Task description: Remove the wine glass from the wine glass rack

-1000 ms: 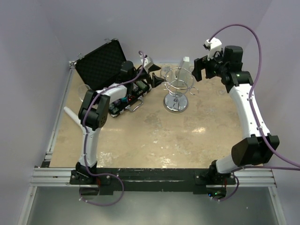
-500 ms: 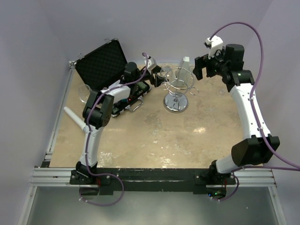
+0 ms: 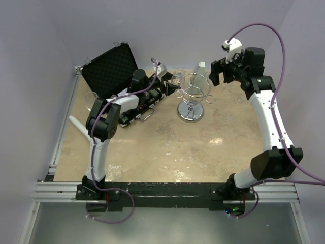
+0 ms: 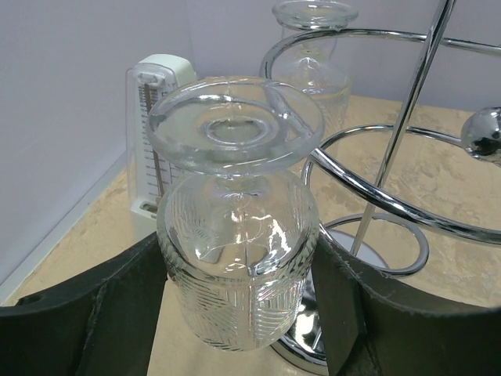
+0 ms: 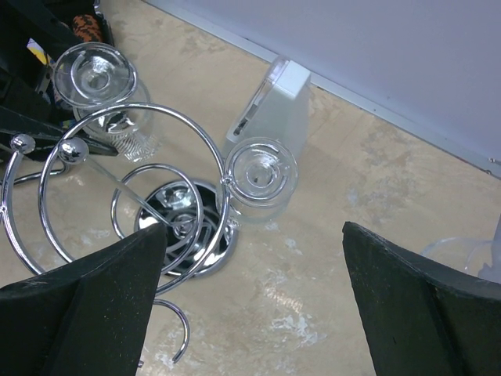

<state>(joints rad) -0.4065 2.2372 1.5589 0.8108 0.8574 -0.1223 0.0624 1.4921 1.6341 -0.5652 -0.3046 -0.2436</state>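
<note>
Left wrist view shows the wine glass foot-up between the dark fingers of the left pincer. They press the ribbed bowl from both sides, so the pincer is grasping it. The glass's round foot sits just left of the nearest chrome loop of the wine glass rack. In the right wrist view that foot lies outside the big ring, beside two ball-tipped wire ends, but I cannot tell if the stem is quite free of the wire. Ahead and to the right of the fingertips the rack's thin stem slants up from its mirrored base, so loops and stem crowd that side of the grasp. Straight beyond the held glass a second glass hangs foot-up on the rack's far side. A white metronome-like wedge stands ahead-left of the fingers, near the wall. The right pincer hovers above the rack, released and fingers wide apart. The second glass and mirrored base lie below its gap, and it touches nothing. In the top external view an open black case lies behind the left pincer, under its forearm, on the beige table.
</note>
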